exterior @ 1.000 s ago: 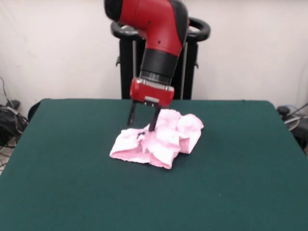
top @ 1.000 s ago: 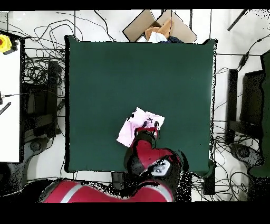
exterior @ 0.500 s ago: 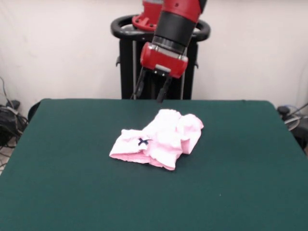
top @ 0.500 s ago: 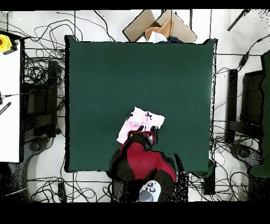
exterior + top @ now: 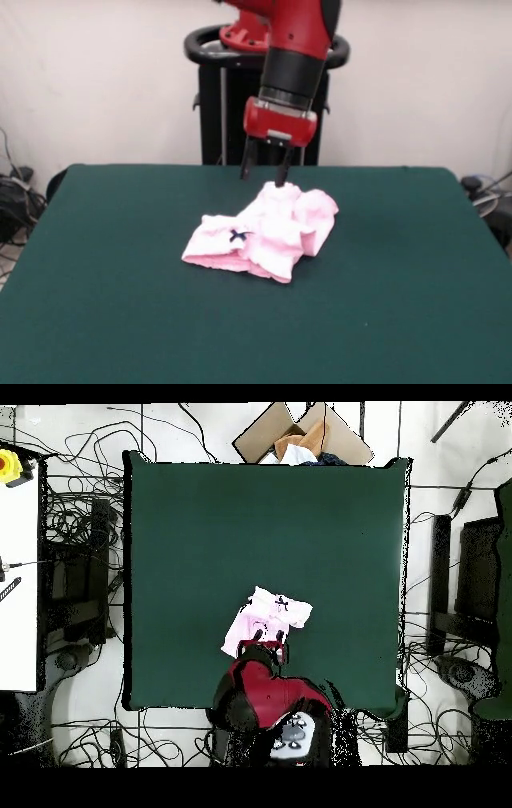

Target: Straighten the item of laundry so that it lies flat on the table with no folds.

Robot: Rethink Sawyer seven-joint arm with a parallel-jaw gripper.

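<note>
The pale pink pants [image 5: 264, 230] lie crumpled in a heap near the far middle of the dark green table [image 5: 120, 320], with a small dark bow [image 5: 238, 235] showing at the waistband. In the overhead view the pants [image 5: 265, 620] lie near the robot's edge of the table [image 5: 200, 524]. My gripper [image 5: 263, 171] hangs open and empty just above the far edge of the heap, its right fingertip close to the fabric. In the overhead view the gripper [image 5: 264, 652] is at the garment's near edge.
The robot's black pedestal [image 5: 232, 104] stands behind the table. An open cardboard box [image 5: 300, 434] with cloth in it lies on the floor beyond the table's near edge. Cables cover the floor around the table.
My gripper let go of the pants and rose away from them, then moved right and came down over the heap's far edge. The bow has come into sight.
</note>
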